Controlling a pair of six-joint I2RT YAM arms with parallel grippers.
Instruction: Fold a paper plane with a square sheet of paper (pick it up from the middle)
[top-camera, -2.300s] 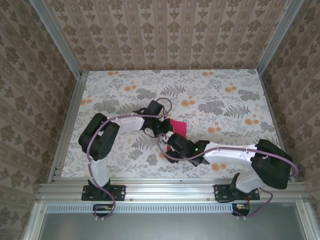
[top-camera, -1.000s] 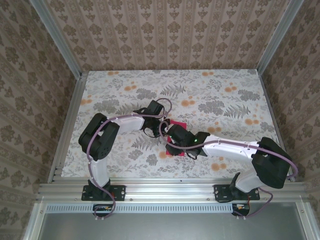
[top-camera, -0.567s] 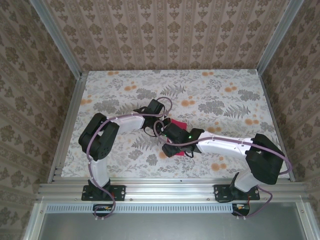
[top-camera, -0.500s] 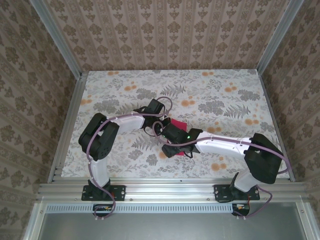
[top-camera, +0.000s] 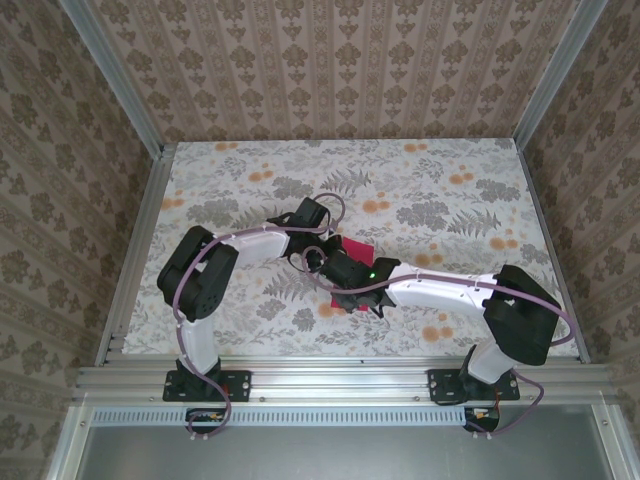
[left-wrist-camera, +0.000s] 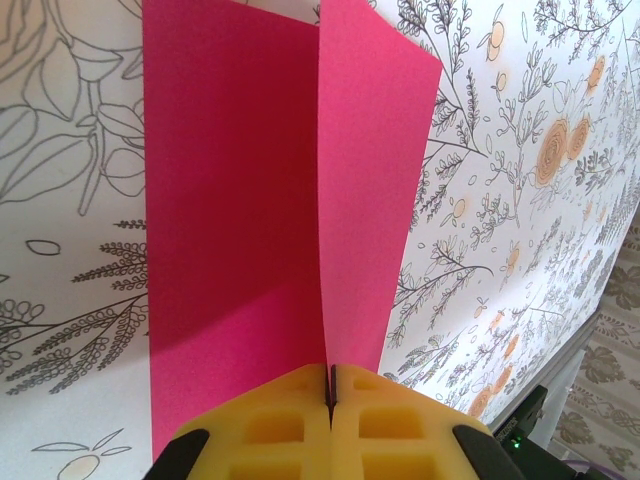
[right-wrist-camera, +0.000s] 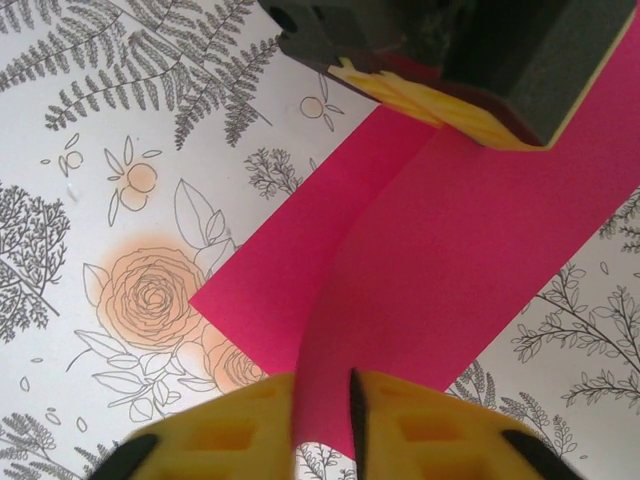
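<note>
Inspection finding: no legible text, label, brand, number or sign on any surface. The square sheet of paper (left-wrist-camera: 235, 200) ahead of the pads is plain and unprinted; the table cover (left-wrist-camera: 505, 215) beside it carries only flower and leaf prints, no lettering.
</note>
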